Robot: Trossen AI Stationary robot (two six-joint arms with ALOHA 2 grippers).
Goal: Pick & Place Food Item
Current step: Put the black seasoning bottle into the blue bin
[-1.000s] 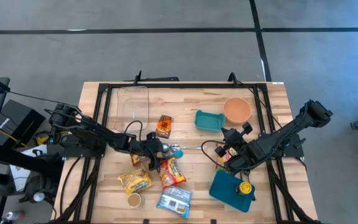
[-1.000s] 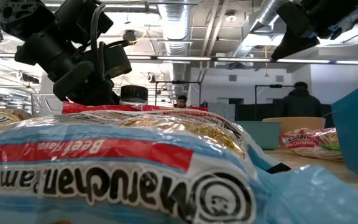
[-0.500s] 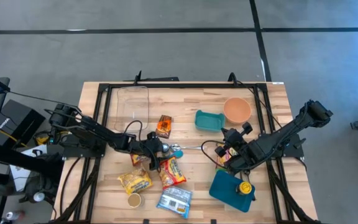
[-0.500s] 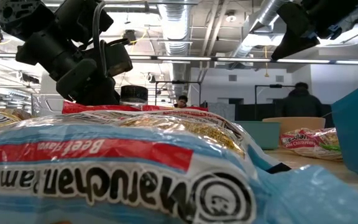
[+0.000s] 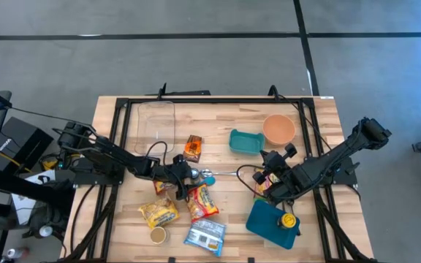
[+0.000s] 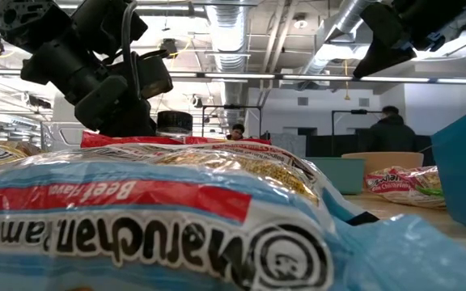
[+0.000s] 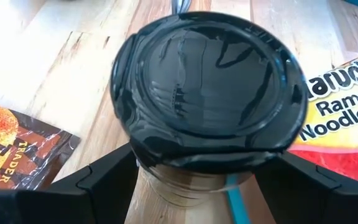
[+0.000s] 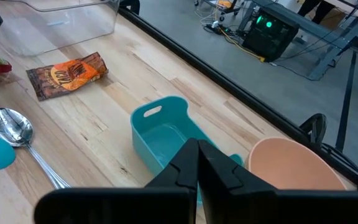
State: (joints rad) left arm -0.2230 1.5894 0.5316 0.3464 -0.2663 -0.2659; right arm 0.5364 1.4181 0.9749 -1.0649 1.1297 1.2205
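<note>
Nothing has shifted since a second ago: left claw (image 7: 197, 180) stays part open around black-lidded jar (image 7: 207, 93) (right claw (image 8: 196, 163) idle, closed), lift pending.

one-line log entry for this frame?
left gripper: part open around black-lidded jar | right gripper: shut, idle over table

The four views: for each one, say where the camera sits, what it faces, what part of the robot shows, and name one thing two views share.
High: above the table, straight down; both arms, left gripper, right gripper.
Low: at tabletop level, behind a ramen pack, facing the room; arms overhead.
Left wrist: on the left arm, facing a black-lidded jar between its fingers.
Right wrist: on the right arm, past shut fingers toward the teal tray and orange bowl.
Shared: high and right wrist both show the spoon.
</note>
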